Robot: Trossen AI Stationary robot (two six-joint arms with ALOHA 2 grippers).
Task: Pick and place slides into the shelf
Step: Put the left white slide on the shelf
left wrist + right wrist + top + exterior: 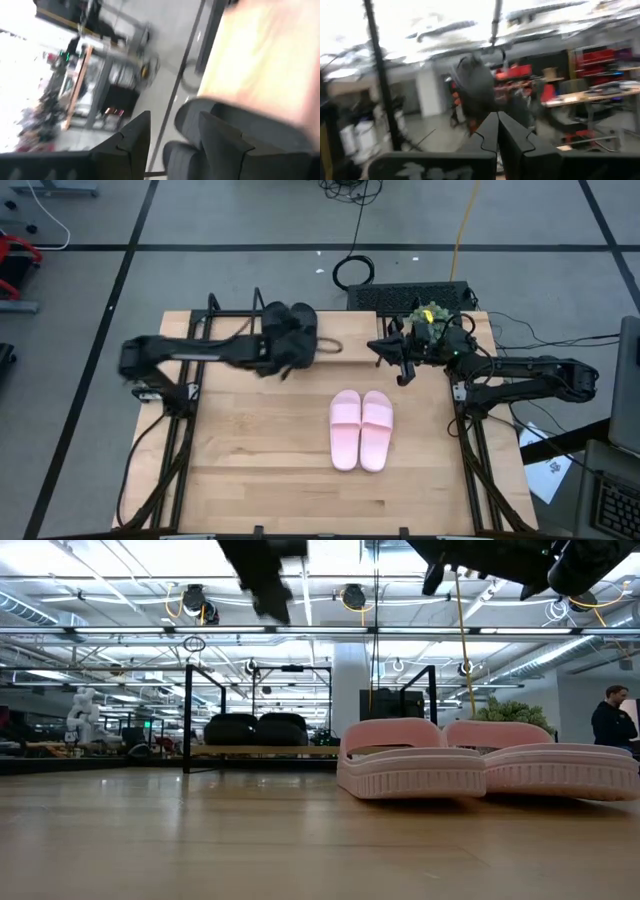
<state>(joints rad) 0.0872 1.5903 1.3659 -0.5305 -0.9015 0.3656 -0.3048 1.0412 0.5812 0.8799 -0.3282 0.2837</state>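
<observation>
The two black slides [293, 320] sit side by side on the shelf's light board [300, 751] at the table's far edge; the low view shows them [255, 728] inside the black wire frame. The pink pair [360, 430] lies soles down mid-table, toes toward the far edge, large in the low view [410, 760]. My left gripper [283, 352] hangs open above the black slides, well clear of them [265, 585]; its wrist view [170, 137] shows the black slides [235, 130] just beyond the fingers. My right gripper [403, 368] is shut and raised right of the shelf, far of the pink pair [497, 132].
Bare wooden tabletop [260, 460] surrounds the pink pair on the left, right and near sides. Black frame rails [185, 430] run along both table sides. A dark box [410, 295] and cables lie behind the far edge. A person [610, 725] stands in the room beyond.
</observation>
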